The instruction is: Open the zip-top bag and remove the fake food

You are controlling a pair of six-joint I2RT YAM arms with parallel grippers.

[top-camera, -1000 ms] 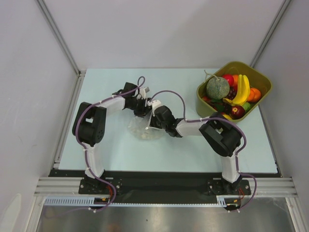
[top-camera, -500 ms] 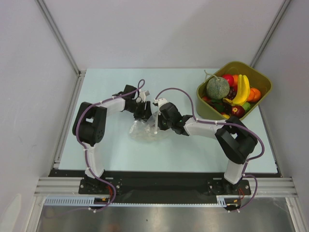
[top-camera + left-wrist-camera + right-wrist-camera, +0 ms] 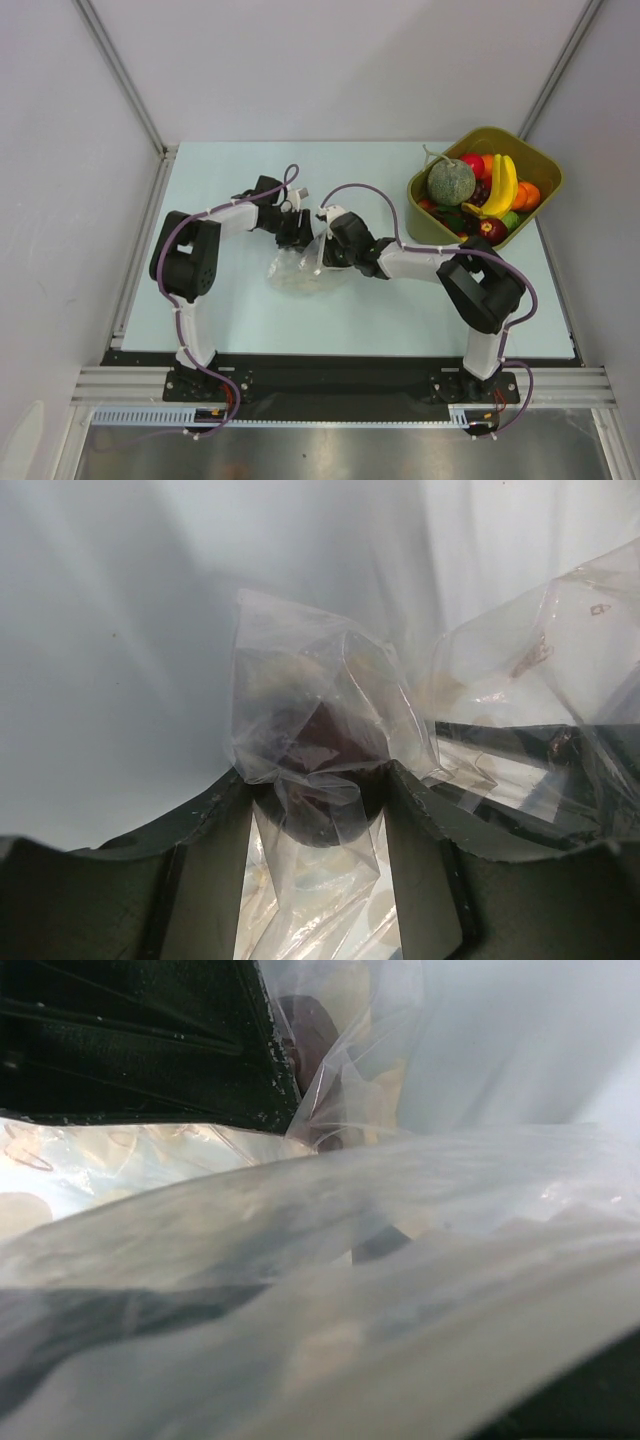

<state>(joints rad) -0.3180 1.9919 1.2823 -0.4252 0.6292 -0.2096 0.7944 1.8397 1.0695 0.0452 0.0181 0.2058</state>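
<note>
My left gripper (image 3: 318, 780) pinching the zip-top bag (image 3: 300, 670) around a purple fruit (image 3: 322, 815), right gripper (image 3: 322, 252) behind plastic, grip unreadable

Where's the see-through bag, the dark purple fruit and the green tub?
zip-top bag (image 3: 300, 273), top view, its crinkled middle.
dark purple fruit (image 3: 325, 765), left wrist view, its round front, seen through the plastic.
green tub (image 3: 428, 230), top view, its near outer wall.

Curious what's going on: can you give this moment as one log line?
zip-top bag: between both grippers | left gripper: straddles bagged dark fake food | right gripper: at bag, grip hidden by bag
</note>
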